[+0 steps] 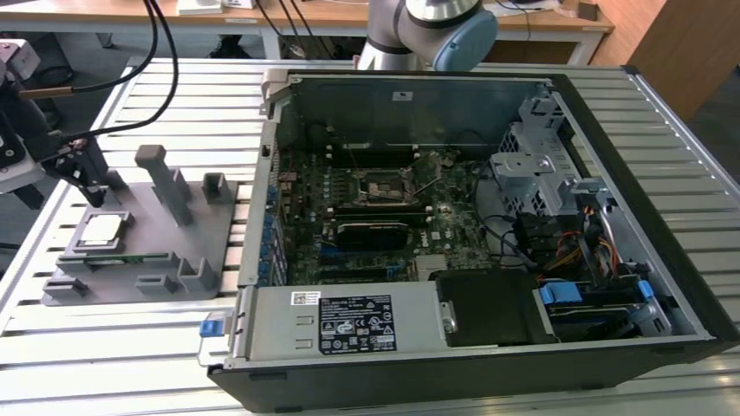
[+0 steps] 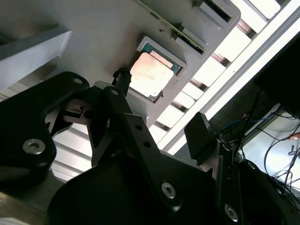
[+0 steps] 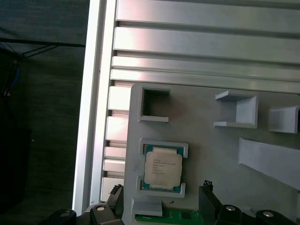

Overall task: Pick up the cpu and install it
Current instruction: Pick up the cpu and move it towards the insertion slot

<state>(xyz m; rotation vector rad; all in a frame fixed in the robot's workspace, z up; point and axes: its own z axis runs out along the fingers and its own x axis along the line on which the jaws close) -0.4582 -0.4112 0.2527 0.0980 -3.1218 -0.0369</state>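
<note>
Hovering with the gripper (image 3: 161, 191) spread open above the cpu (image 3: 162, 167), seated flat in its recess on the grey holder (image 3: 211, 154). Best to centre the fingers (image 3: 208, 200) on opposite chip edges, square and level, clear of the recess lips.

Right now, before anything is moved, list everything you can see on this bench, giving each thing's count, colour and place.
cpu: one, silver-grey top, seated in the fixture's recess.
fixture: one, grey, on the table, at the exterior view's left of the case.
memory stick: one, green, slotted in the fixture beside the cpu.
computer case: one, black and grey, open, mid-table.
motherboard: one, dark green, inside the case.
socket: one, black-framed, on the motherboard.
power supply: one, grey, at the case's near side.
table: one, silver, slatted, under everything.
robot arm: one, grey and pale blue, behind the case.
gripper: one, black, open, just above the cpu.
</note>
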